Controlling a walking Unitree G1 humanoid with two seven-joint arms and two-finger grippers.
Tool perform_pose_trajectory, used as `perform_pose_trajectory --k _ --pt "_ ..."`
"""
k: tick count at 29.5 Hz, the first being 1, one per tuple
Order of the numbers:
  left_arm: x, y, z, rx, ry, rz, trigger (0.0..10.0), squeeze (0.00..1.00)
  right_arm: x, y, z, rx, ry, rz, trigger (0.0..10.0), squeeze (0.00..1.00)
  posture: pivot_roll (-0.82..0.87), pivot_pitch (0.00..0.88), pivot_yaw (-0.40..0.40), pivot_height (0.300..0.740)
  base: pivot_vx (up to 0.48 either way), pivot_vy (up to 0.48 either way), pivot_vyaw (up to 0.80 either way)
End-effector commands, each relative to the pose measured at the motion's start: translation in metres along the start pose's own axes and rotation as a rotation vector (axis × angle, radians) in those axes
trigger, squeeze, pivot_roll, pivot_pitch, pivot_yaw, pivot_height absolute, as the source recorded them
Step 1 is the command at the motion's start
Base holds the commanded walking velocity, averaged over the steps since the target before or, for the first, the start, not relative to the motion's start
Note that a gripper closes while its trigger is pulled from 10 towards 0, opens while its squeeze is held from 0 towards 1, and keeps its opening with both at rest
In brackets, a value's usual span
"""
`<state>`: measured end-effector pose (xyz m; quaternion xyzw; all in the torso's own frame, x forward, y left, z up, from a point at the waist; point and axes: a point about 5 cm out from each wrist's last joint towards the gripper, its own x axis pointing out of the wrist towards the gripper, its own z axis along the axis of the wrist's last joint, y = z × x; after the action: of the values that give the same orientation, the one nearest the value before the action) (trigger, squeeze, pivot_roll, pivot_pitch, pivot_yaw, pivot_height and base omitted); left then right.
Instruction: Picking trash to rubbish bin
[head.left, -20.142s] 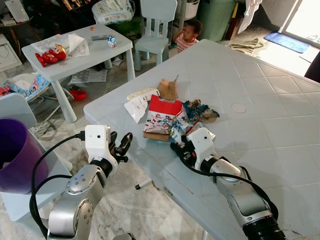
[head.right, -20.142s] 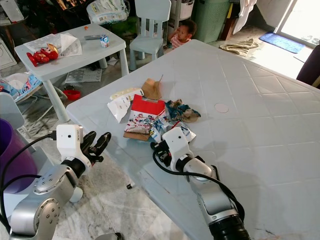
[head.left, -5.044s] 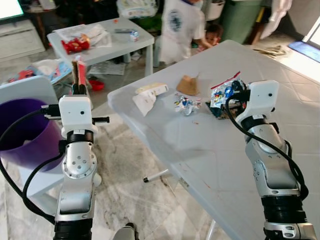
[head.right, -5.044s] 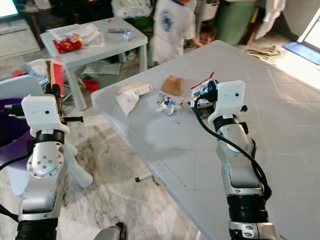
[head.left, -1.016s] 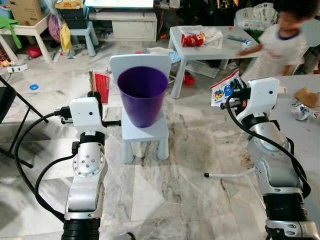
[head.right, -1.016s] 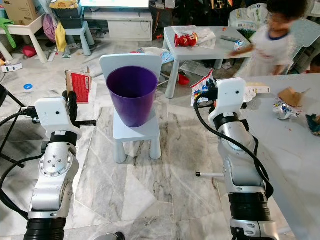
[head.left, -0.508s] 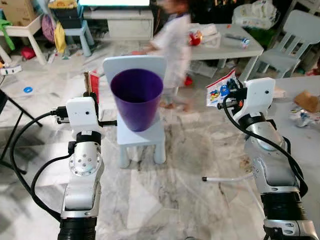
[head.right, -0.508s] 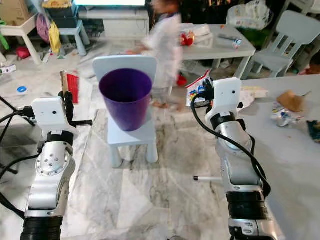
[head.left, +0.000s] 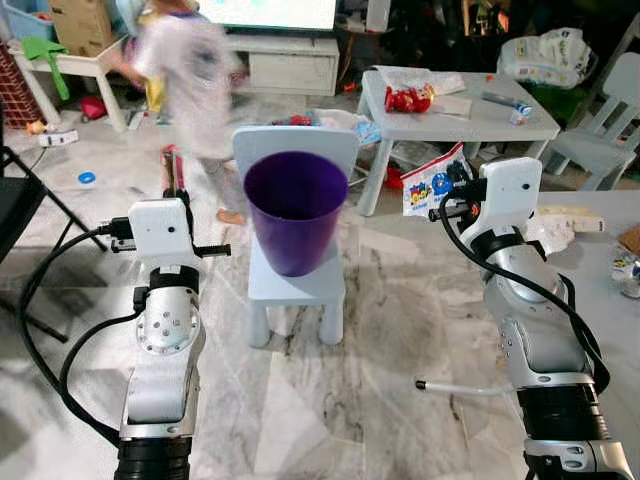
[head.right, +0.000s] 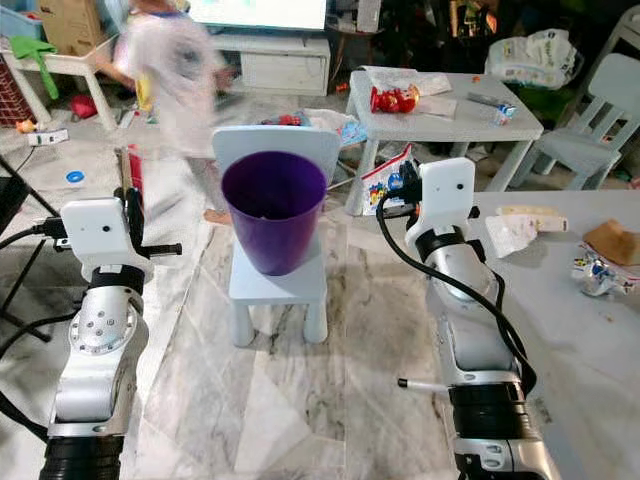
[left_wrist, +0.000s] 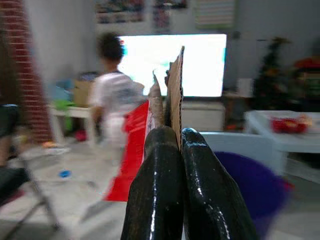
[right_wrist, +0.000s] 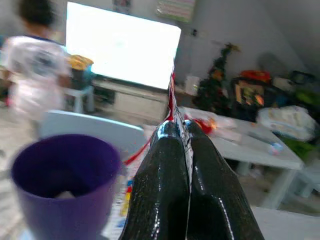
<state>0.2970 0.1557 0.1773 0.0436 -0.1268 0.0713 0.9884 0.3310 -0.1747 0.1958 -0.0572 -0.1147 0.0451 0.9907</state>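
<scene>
A round purple plastic bin (head.left: 296, 208) stands on a small pale-blue plastic chair (head.left: 297, 283) between the two raised arms. The right claw (right_wrist: 181, 131), beside the bin's rim, is clamped on a colourful printed snack wrapper (head.left: 430, 182). The left claw (left_wrist: 172, 140) is clamped on a flat red-and-brown cardboard piece (left_wrist: 134, 150).

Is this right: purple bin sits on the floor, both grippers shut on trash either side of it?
Not quite. The purple bin stands on a small white chair, not the floor, as the left eye view shows. The rest holds: left gripper shut on red cardboard, right gripper on a colourful wrapper.
</scene>
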Motion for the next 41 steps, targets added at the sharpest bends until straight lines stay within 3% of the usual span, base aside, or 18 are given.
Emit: perform_pose_trajectory --k 1,9,19,41 --pt "0.0016 0.0014 0.0040 0.005 -0.016 -0.001 0.0 0.00 0.0015 -0.0005 0.0068 0.001 -0.027 0.003 0.0 0.00 0.02 0.089 -0.101 0.740 0.289 0.000 0.00" --pt "0.0012 0.0011 0.0029 0.004 -0.012 0.000 0.0 0.00 0.0015 0.0000 0.0070 0.001 -0.027 0.007 0.0 0.00 0.02 0.090 -0.102 0.740 0.291 0.000 0.00" --pt "0.0013 0.0009 0.0027 0.004 -0.012 0.000 0.0 0.00 0.0018 0.0002 0.0071 0.003 -0.028 0.009 0.0 0.00 0.02 0.090 -0.104 0.740 0.290 0.000 0.56" --pt "0.0014 -0.0013 0.0025 -0.002 -0.011 -0.014 0.0 0.00 0.0016 0.0000 0.0068 0.007 -0.027 0.008 0.0 0.00 0.02 0.091 -0.102 0.740 0.305 0.000 0.00"
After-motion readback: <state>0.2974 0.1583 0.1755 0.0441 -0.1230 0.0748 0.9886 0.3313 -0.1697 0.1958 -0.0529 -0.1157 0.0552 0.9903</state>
